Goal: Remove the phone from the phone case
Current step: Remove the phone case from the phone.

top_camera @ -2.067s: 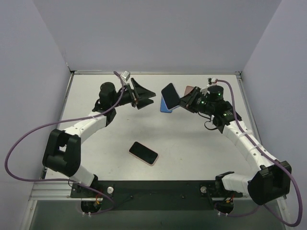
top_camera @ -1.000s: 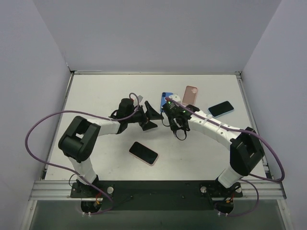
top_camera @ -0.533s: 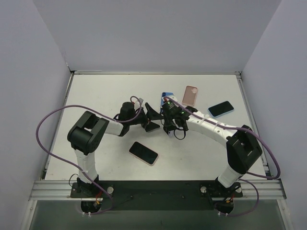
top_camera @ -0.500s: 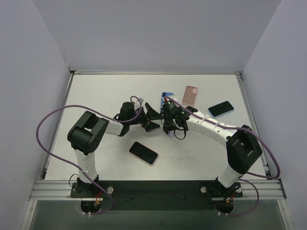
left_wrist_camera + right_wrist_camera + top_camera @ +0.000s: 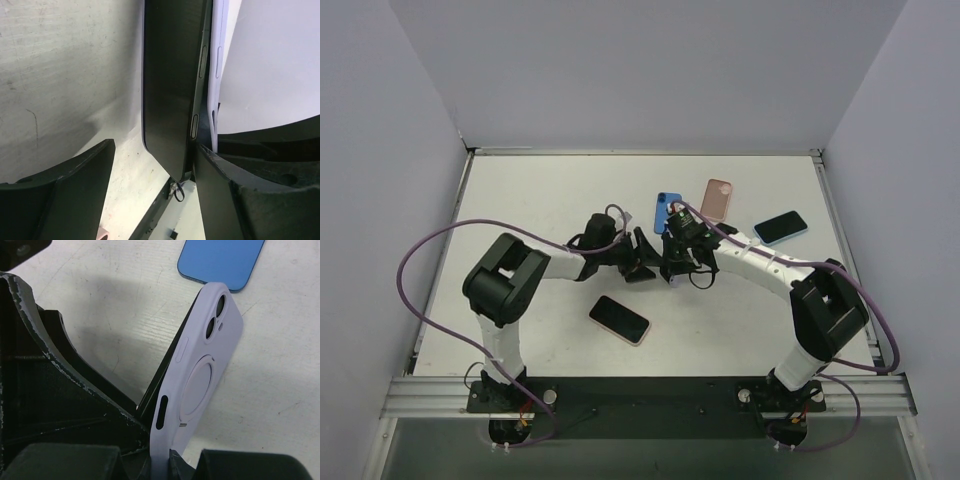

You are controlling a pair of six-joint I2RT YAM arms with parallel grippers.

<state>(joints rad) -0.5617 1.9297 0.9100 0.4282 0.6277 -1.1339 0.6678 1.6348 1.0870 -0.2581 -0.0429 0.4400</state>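
A lilac phone case (image 5: 207,365) stands on edge, with my right gripper (image 5: 161,467) shut on its lower rim. The black phone (image 5: 170,95) leans partly out of the case (image 5: 220,45), its bottom corner free. My left gripper (image 5: 155,150) is open and straddles that phone. Its right finger (image 5: 235,200) lies against the phone's button edge. A gap of table shows between the left finger (image 5: 65,195) and the screen. Seen from the top, the left gripper (image 5: 645,262) and the right gripper (image 5: 672,262) meet at mid-table, and the case and phone are hidden between them.
A blue case (image 5: 667,210) lies flat just behind the grippers, also seen as a blue case (image 5: 220,260) from the right wrist. A pink case (image 5: 718,198) and a phone in a blue case (image 5: 780,227) lie further right. A pink-edged phone (image 5: 619,319) lies in front.
The left gripper has slid right until its jaws straddle the phone held by the right gripper, and the jaws have narrowed. The right gripper has moved down and still holds the case.
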